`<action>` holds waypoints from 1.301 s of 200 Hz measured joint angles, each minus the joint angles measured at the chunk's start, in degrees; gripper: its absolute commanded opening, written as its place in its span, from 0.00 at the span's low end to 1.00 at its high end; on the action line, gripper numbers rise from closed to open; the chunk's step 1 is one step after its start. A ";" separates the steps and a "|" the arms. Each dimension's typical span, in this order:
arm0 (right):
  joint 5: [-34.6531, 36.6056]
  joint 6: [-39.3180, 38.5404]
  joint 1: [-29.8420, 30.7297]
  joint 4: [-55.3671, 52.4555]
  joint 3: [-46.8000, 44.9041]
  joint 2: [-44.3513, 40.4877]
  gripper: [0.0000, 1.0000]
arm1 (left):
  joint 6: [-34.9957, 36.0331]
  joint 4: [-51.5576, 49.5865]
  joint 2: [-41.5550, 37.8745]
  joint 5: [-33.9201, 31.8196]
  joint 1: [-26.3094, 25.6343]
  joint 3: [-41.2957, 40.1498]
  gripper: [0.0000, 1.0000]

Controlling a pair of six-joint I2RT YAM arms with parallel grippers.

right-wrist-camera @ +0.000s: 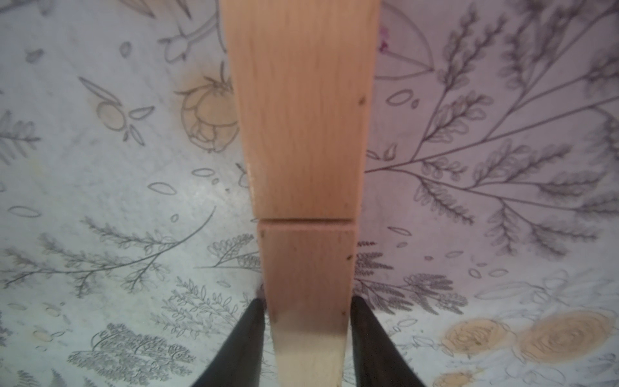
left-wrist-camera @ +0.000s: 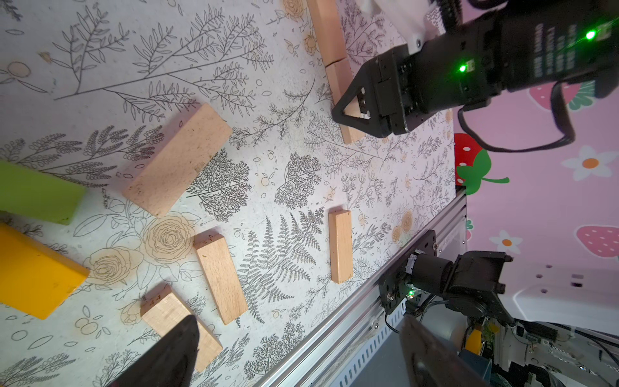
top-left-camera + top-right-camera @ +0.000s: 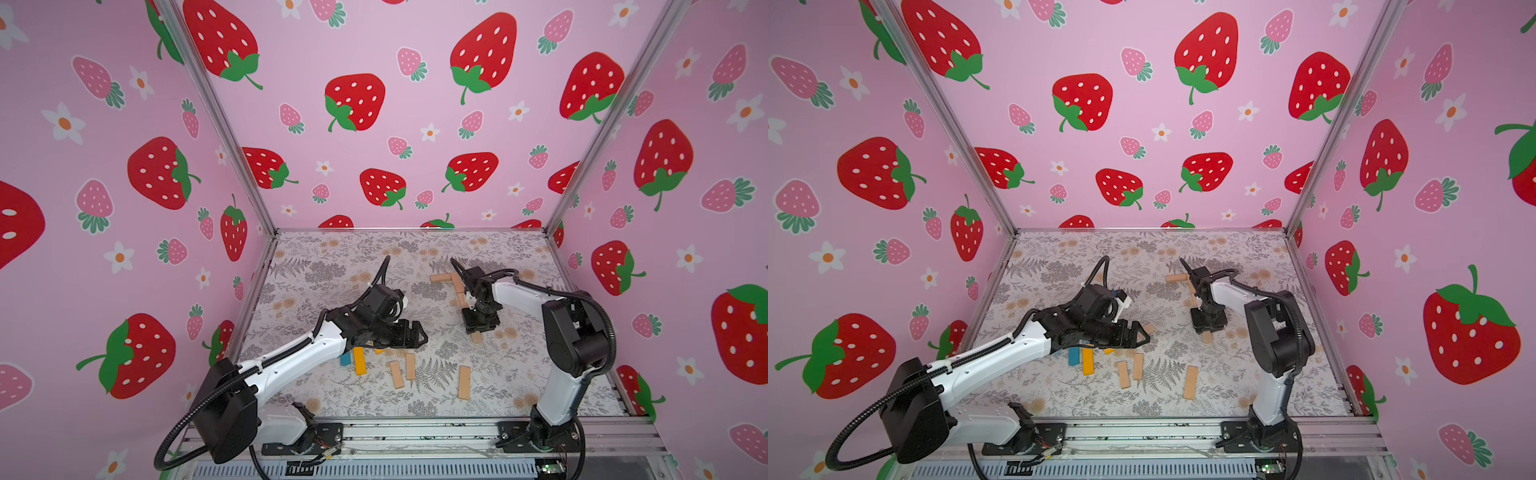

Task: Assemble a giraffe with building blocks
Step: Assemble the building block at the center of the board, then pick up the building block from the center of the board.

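Note:
In the right wrist view my right gripper (image 1: 306, 301) straddles the near end of a tan block (image 1: 306, 264). Its fingers (image 1: 251, 321) stand just off the block's sides, open by a sliver. That block lies flat, end to end with a second tan block (image 1: 301, 117). In both top views this row of tan blocks (image 3: 458, 286) runs back to a crosswise tan block (image 3: 441, 278), with the right gripper (image 3: 478, 329) over its front end. My left gripper (image 3: 417, 334) hovers wide open and empty above the loose blocks (image 2: 221, 278).
Loose tan blocks (image 3: 396, 374) (image 3: 410, 365) (image 3: 464, 382) lie on the floral mat (image 3: 332, 266) toward the front. A yellow block (image 3: 360, 360) and a blue block (image 3: 345, 359) lie under the left arm; a green block (image 2: 37, 192) shows in the left wrist view. A metal rail (image 3: 415, 432) borders the front.

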 measured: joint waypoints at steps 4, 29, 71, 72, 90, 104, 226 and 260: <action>0.00 -0.11 0.00 -0.02 0.02 0.00 0.51 | 0.00 0.00 0.00 0.00 0.02 0.00 0.95; 0.02 0.13 0.00 -0.48 0.33 -0.09 0.61 | 0.00 0.00 0.00 0.00 0.11 0.00 0.95; 0.09 -0.02 0.00 -2.27 1.88 -2.29 0.73 | 0.00 -0.02 -0.02 0.00 0.11 0.00 0.95; 0.09 -0.09 0.00 -2.34 1.95 -2.40 0.74 | 0.00 -0.02 -0.02 0.00 0.11 0.00 0.95; 0.24 0.11 0.00 -3.39 2.93 -4.22 0.76 | 0.02 -0.02 -0.22 0.00 0.11 0.00 0.95; 0.46 0.20 0.02 -4.33 3.82 -5.66 0.78 | 0.00 -0.22 -0.61 0.00 0.11 0.00 0.96; 6.84 5.25 1.05 -15.02 11.08 -24.13 0.81 | -0.11 -4.20 -7.43 -1.97 0.11 -0.37 0.96; 11.04 10.27 1.11 -19.85 13.29 -28.24 0.76 | -0.48 -5.84 -10.27 -2.99 0.11 -1.90 0.96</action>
